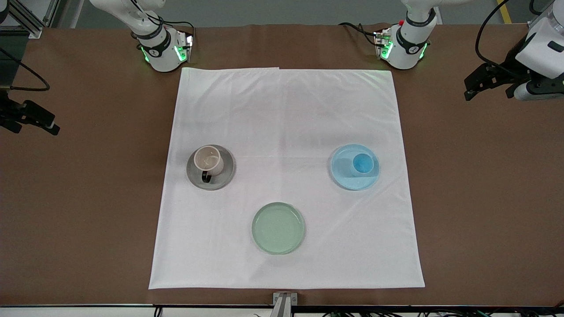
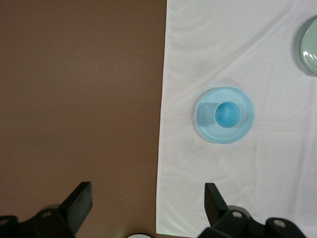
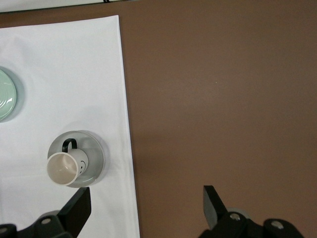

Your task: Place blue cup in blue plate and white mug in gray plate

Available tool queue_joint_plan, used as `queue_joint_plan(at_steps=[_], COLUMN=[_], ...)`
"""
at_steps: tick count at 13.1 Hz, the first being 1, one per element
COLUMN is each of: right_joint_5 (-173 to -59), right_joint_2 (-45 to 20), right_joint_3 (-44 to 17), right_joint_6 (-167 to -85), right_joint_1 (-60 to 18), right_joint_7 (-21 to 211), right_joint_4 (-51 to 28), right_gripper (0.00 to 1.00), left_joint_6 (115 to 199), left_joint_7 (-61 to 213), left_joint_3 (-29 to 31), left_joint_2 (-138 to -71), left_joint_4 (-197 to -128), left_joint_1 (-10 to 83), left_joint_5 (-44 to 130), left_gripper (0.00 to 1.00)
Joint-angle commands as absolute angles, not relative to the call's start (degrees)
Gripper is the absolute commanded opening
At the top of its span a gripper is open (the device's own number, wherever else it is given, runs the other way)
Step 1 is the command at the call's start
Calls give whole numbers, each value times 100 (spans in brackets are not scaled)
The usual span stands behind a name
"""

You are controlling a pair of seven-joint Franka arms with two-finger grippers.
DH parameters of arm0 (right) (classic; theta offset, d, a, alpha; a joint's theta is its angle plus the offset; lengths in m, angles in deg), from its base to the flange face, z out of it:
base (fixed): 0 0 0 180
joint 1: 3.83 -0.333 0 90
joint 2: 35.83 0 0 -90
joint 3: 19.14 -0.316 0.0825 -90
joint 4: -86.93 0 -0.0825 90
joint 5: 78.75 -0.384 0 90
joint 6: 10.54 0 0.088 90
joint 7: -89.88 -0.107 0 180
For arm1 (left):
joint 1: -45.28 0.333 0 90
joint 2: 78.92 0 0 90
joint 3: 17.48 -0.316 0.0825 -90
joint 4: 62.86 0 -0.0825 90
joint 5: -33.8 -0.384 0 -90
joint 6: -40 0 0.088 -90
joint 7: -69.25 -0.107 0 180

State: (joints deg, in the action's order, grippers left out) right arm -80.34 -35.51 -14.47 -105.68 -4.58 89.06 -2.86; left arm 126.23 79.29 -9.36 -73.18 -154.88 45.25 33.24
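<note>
The left gripper (image 2: 146,203) hangs with its two fingers spread wide and nothing between them, over the bare brown table (image 1: 484,198) at the left arm's end, just off the edge of the white cloth (image 1: 286,132). In the front view it shows as a dark claw (image 1: 478,86) well clear of the cloth's edge. The right gripper (image 3: 146,206) is likewise spread and empty, over the brown table at the right arm's end; the front view shows it as a dark shape (image 1: 33,118) at that end, well apart from the cloth. Both arms wait, drawn away from the cloth.

Inward from the left gripper, the blue plate (image 1: 341,174) lies on the cloth near the edge toward the left arm's end. The blue cup (image 1: 362,164) stands upright in it, near the plate's middle. Toward the right arm's end the gray plate (image 1: 194,176) lies near the other cloth edge, with the white mug (image 1: 208,159) upright on it, its dark handle pointing toward the front camera.

A pale green plate (image 1: 278,228) lies between the two, nearer the front camera, holding nothing. The three plates are well apart, with open cloth among them and a broad stretch of cloth toward the robots' bases.
</note>
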Motion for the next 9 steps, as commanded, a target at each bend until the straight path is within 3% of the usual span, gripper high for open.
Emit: queue_joint_plan(at_steps=[1,9], right_joint_5=[-8024,-7972], right_joint_2=[-3434,-3434], right_joint_3=[-1527,-1527], right_joint_6=[-10493,-10467], right_joint_1=[-339,-348], right_joint_7=[8935,8927], right_joint_4=[-61,62], right_gripper=[100,100], left_joint_6=[12657,12596], left_joint_7=[7786,7777], left_joint_3=[-984,-992], left_joint_2=[-7285,-7294], left_joint_4=[-15567,-15567], left_joint_1=[4546,4634], left_joint_5=[3415,3371], left_gripper=[100,100])
